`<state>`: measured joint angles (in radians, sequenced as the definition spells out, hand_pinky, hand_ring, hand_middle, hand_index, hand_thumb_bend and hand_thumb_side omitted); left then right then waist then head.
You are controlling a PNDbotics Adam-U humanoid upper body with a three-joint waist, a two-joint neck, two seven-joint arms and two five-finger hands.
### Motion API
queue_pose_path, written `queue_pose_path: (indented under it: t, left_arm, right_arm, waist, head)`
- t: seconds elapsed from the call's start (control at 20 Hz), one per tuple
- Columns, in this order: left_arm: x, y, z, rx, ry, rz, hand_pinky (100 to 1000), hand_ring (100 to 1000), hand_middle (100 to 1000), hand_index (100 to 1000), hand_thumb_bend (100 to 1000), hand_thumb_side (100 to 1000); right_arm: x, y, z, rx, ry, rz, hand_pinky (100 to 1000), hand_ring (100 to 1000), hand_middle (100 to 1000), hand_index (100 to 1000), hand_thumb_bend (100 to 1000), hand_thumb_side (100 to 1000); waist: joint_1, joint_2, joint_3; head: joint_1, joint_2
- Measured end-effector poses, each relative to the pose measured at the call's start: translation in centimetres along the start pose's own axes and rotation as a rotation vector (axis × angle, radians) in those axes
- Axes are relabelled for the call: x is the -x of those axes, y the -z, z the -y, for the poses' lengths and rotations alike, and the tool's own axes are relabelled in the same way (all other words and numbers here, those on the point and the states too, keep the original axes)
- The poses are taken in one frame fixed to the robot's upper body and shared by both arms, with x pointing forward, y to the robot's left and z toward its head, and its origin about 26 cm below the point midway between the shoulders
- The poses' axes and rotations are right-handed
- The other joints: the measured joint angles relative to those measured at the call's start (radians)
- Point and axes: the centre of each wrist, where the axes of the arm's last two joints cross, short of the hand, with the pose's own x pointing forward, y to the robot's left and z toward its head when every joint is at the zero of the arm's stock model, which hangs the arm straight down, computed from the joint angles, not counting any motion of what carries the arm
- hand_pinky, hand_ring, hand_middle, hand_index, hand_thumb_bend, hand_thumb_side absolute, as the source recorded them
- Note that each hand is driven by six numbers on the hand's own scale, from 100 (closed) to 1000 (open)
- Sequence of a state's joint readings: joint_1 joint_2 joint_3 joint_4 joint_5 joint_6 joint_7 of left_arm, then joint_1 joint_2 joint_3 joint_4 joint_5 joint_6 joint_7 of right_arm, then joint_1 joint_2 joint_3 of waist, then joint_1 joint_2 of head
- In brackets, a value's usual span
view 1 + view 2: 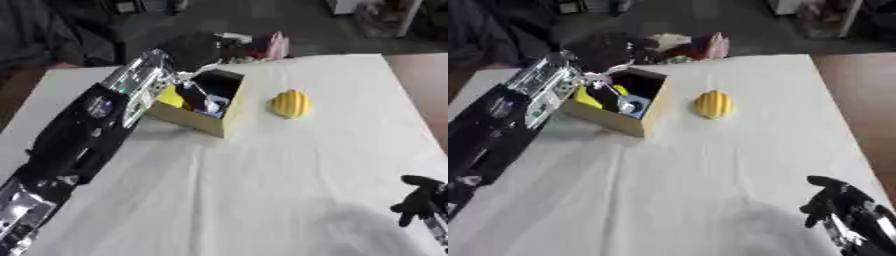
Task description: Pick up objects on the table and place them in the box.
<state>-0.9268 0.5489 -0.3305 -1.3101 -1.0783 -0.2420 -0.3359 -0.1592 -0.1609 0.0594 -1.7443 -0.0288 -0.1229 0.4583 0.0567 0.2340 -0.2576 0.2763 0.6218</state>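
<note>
Your left hand (194,50) is up over the far side of the box (199,118), at the end of your long black and silver arm that reaches in from the lower left. It looks dark and blurry there, so you cannot tell if its fingers are straight or curled, or if it holds anything.

Your right hand (826,199) is held above the table in the right corner. Its dark fingers hang loose and a little bent, and it holds nothing. It touches none of the things.

The box is tan cardboard with its top open. It sits on the left part of the table (262,190), with one corner turned toward you. Inside it you can see something yellow, something dark and a bit of light blue, all packed close together.

A round yellow thing (290,103) with ridges down its sides lies on the table just to the right of the box. It does not touch the box. It is far from your right hand.

The table has a white cloth on it with soft creases. Past the far edge there is a pink thing (276,46) and some other small stuff. Behind that the floor is dark grey.
</note>
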Motion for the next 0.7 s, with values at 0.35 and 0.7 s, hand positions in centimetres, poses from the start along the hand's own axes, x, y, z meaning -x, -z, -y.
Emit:
queue_pose_path:
  t: [0.35,0.7]
  left_arm:
    - [-0.5,1.4,1.1,-0.026,-0.102,0.04,871,833,870,926,100,264]
    - [-1.8,-1.6,-1.7,-0.274,-0.317,0.138,838,768,805,880,100,256]
  right_arm:
    - [-0.7,1.5,-0.6,-0.031,0.016,0.049,688,459,502,830,100,451]
    - [-2.0,2.5,1.0,-0.001,-0.036,0.104,695,455,503,836,100,416]
  waist:
    - [0.004,0.032,-0.037]
    - [-0.005,0.036,0.0]
  head:
    - [0.006,-0.028]
    - [-0.033,-0.034]
